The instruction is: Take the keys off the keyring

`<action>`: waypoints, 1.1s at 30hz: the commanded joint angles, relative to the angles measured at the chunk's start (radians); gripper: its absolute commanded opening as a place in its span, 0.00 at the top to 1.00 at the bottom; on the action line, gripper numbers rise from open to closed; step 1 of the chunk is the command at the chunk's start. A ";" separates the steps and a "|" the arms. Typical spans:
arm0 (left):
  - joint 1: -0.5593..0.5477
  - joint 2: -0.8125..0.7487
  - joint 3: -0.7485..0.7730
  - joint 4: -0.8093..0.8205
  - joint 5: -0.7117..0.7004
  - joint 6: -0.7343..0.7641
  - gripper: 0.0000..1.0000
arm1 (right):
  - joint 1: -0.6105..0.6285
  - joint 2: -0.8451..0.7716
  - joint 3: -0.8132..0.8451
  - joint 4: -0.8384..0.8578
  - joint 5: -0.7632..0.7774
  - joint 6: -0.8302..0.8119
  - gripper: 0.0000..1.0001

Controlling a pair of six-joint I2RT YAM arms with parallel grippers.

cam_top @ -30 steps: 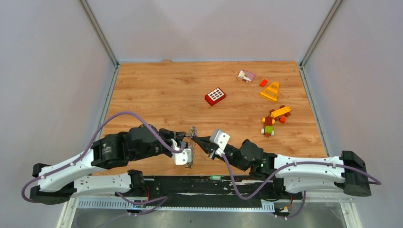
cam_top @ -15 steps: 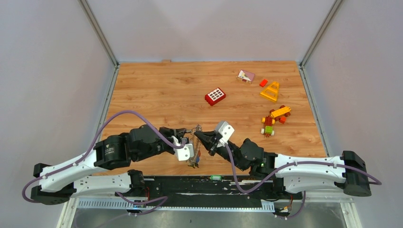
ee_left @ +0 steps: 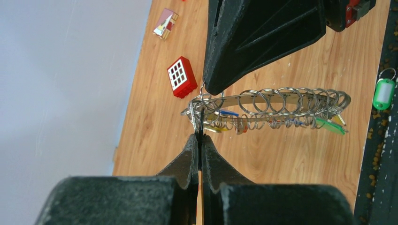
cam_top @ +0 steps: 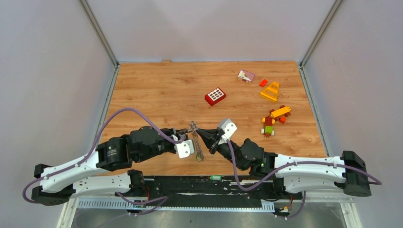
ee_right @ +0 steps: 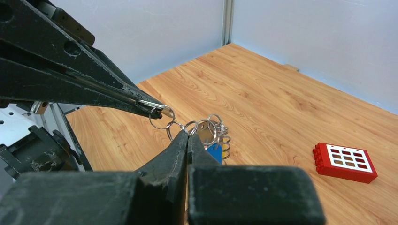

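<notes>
The keyring (ee_left: 267,101) is a grey metal band strung with many small wire rings, held in the air between both grippers near the table's front edge; in the top view (cam_top: 197,146) it hangs edge-on. Keys with blue (ee_right: 214,152), green (ee_left: 331,125) and yellow heads dangle under it. My left gripper (ee_left: 201,136) is shut on a small flat metal piece on a wire ring at the band's left end. My right gripper (ee_right: 188,133) is shut on the keyring right beside it, fingertips almost touching the left ones (ee_right: 157,108). Both tips also show in the top view: left gripper (cam_top: 189,132), right gripper (cam_top: 199,133).
A green key tag (ee_left: 384,92) lies on the black base strip in front of the table. A red window brick (cam_top: 215,96) sits mid-table. A pink-white brick (cam_top: 245,76), yellow triangle piece (cam_top: 270,91) and toy brick vehicle (cam_top: 273,119) lie far right.
The right gripper has moved slightly away from the bases, the left one barely, with the keyring held between them. The bunch has turned and now hangs a little higher.
</notes>
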 commanded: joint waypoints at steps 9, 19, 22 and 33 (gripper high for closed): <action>0.003 -0.048 -0.078 0.232 -0.024 -0.139 1.00 | -0.018 -0.041 -0.014 0.114 0.112 0.010 1.00; 0.003 -0.049 -0.153 0.339 -0.087 -0.187 1.00 | -0.018 -0.066 -0.030 0.129 0.149 0.015 1.00; 0.003 -0.043 -0.165 0.350 -0.112 -0.193 1.00 | -0.018 -0.073 -0.037 0.137 0.159 0.018 1.00; 0.003 -0.026 -0.214 0.411 -0.115 -0.239 1.00 | -0.019 -0.094 -0.051 0.159 0.169 0.034 1.00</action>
